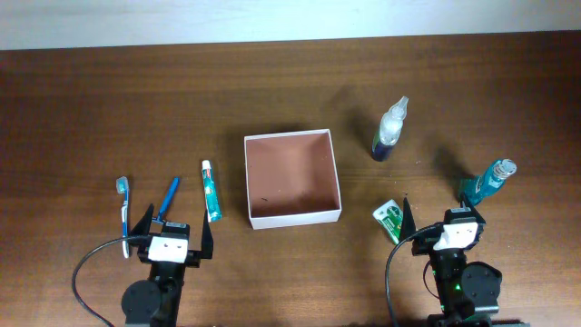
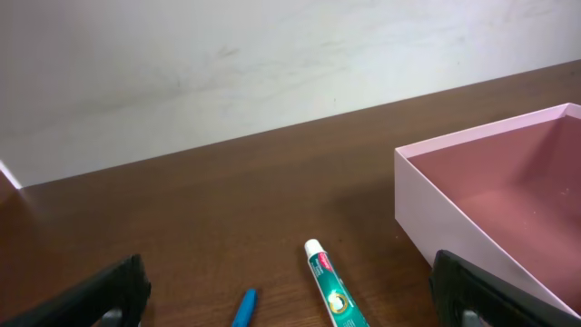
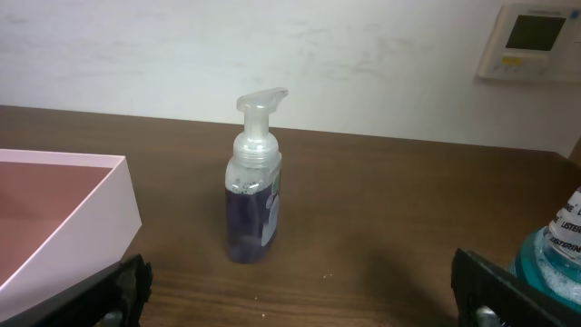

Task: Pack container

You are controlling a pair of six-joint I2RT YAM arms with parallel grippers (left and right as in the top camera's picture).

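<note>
At the middle of the dark wooden tabletop point(image 1: 91, 109) the container point(image 1: 295, 217) is seen, a square open box with white walls and a reddish-brown floor. Just beside it on the left, a white and green toothpaste tube point(image 1: 211, 191) is laid lengthwise. Further left, a blue stick-like item point(image 1: 167, 200) and a blue and white toothbrush point(image 1: 123, 207) are laid. Right of the container and apart from it, a clear pump bottle point(image 1: 388, 132) with purple liquid is stood upright. A teal bottle point(image 1: 488, 180) is placed nearer the right edge, and a green and white packet point(image 1: 388, 220) is laid by the container's near right corner. The left tool point(image 1: 177, 225) is held at the near edge, close to the toothpaste tube, with its fingers spread wide. The right tool point(image 1: 440, 211) is likewise spread wide and is positioned between the packet and the teal bottle.
</note>
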